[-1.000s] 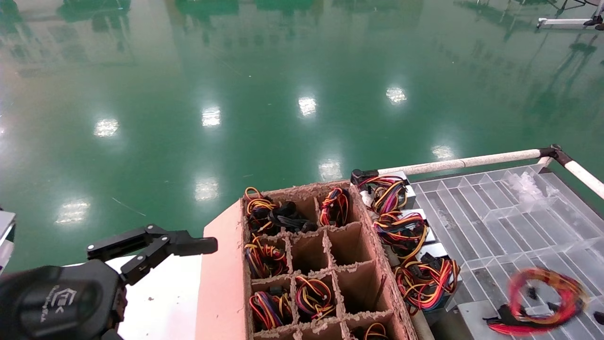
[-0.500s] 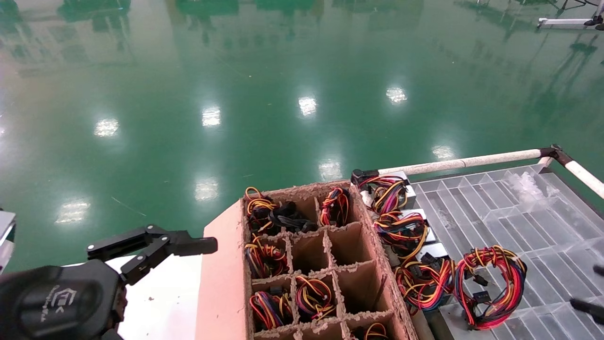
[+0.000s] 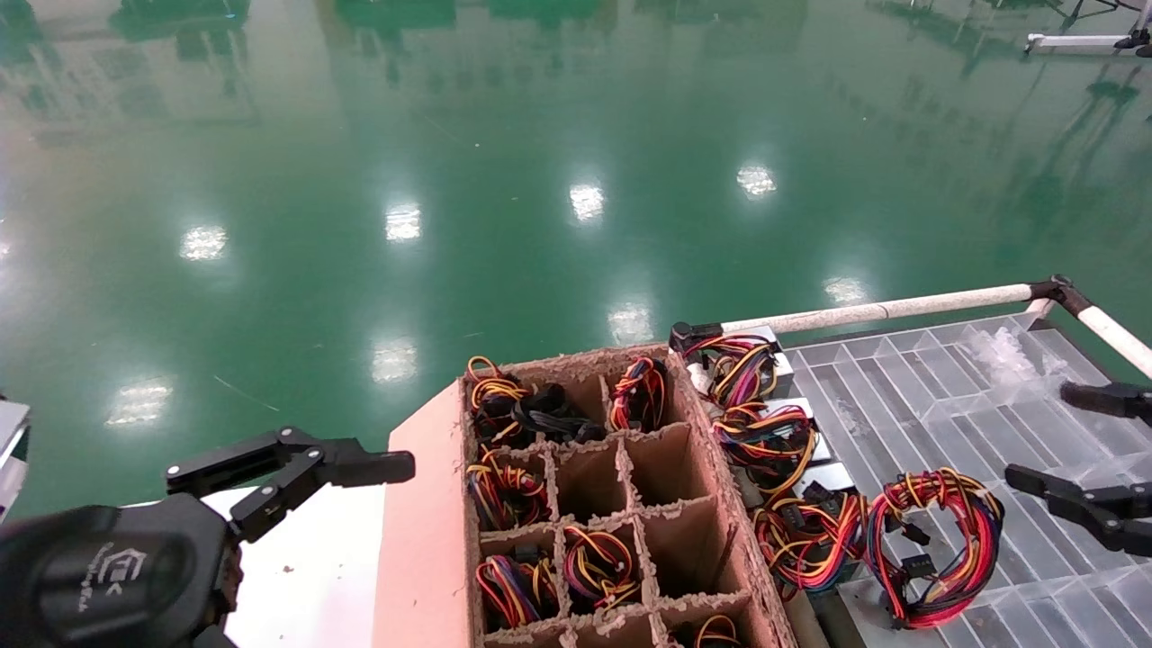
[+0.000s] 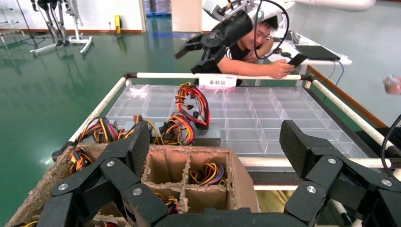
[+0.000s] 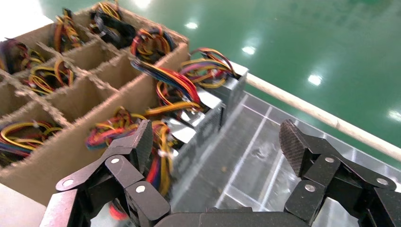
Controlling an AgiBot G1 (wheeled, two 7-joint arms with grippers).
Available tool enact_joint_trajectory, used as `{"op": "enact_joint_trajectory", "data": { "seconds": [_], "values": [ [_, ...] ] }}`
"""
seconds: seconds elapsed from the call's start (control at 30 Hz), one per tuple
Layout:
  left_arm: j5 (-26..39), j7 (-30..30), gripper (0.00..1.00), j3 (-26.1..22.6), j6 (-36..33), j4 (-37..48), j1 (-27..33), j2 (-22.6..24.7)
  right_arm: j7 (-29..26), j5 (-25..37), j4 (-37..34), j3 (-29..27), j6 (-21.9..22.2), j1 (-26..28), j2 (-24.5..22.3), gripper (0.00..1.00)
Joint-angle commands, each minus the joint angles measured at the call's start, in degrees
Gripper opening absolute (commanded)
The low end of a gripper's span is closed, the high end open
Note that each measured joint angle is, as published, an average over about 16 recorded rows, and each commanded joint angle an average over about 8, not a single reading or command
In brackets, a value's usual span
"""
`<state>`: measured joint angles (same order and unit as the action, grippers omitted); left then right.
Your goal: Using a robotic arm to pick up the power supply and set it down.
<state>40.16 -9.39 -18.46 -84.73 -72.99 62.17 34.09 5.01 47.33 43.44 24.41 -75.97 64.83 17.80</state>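
The power supply (image 3: 983, 533), a silver-grey box with a red, yellow and blue wire loop, rests on the clear tray (image 3: 972, 387) at the near end of a row of similar units (image 3: 765, 441). The left wrist view shows it upright (image 4: 208, 135). My right gripper (image 3: 1039, 434) hovers open just right of it, touching nothing. In the right wrist view the jaws of the right gripper (image 5: 217, 142) stand wide apart, with the power supply (image 5: 198, 137) beside one finger. The left gripper (image 3: 290, 468) is parked open at the lower left, and its wrist view also shows the left gripper (image 4: 215, 142) empty.
A brown cardboard divider box (image 3: 423, 522) holding wire bundles in several cells sits between the arms. A white padded rail (image 3: 882, 310) frames the tray's far edge. Green floor lies beyond. A person (image 4: 250, 52) leans on a table past the tray.
The power supply came leftward onto the tray beside the row and stopped. The right gripper let go of it and drew back to the right and up. The left arm stayed still.
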Motion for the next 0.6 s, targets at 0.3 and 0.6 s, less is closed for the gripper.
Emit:
{"op": "enact_joint_trajectory", "data": {
  "seconds": [0.3,0.6],
  "values": [
    [-0.01,0.01,1.0,-0.01,0.0,0.02,0.01,0.0,-2.72,-1.06,5.18,-1.46,-1.6,-0.51,2.93,1.0],
    [-0.02,0.02,1.0,-0.03,0.0,0.02,0.01,-0.01,-5.21,-1.9,9.94,-2.78,-3.15,-1.04,5.65,1.0]
  ]
}}
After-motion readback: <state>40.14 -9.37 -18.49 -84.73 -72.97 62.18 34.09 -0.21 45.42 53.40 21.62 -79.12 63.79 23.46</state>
